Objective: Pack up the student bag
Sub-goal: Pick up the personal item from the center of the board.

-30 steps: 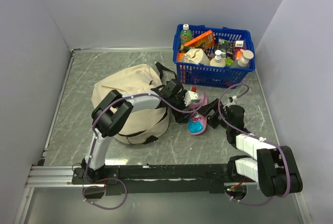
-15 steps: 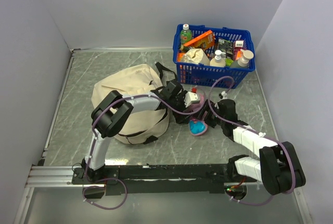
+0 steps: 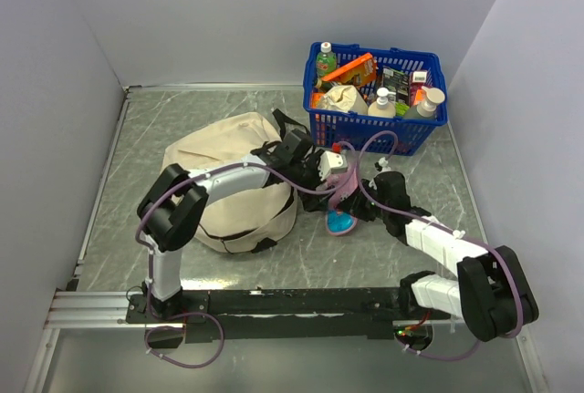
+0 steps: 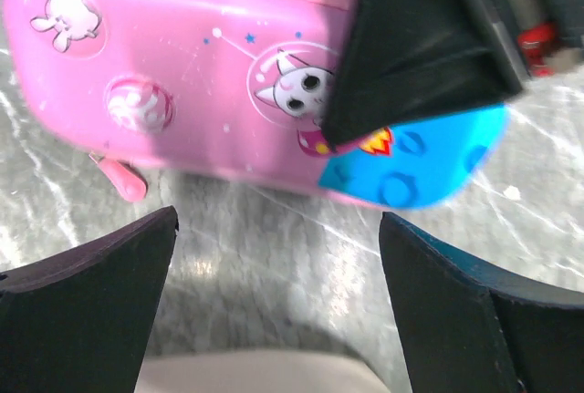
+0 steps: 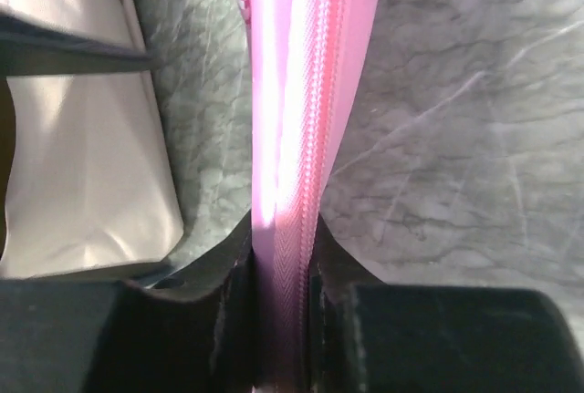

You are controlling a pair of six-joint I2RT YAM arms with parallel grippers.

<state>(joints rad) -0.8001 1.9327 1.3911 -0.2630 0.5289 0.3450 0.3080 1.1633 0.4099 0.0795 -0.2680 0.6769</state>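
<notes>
Right wrist, R gripper [image 5: 281, 274] now pinching pink case [image 5: 297, 92]

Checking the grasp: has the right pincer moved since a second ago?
Yes. The right pincer turned a little and closed on the pink case.

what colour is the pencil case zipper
Pink; the zipper shows best in the right wrist view.

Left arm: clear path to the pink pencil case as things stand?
Probably yes: the left claw hangs open just short of the pencil case, only bare table between. The right claw grips its zipper edge.
</notes>
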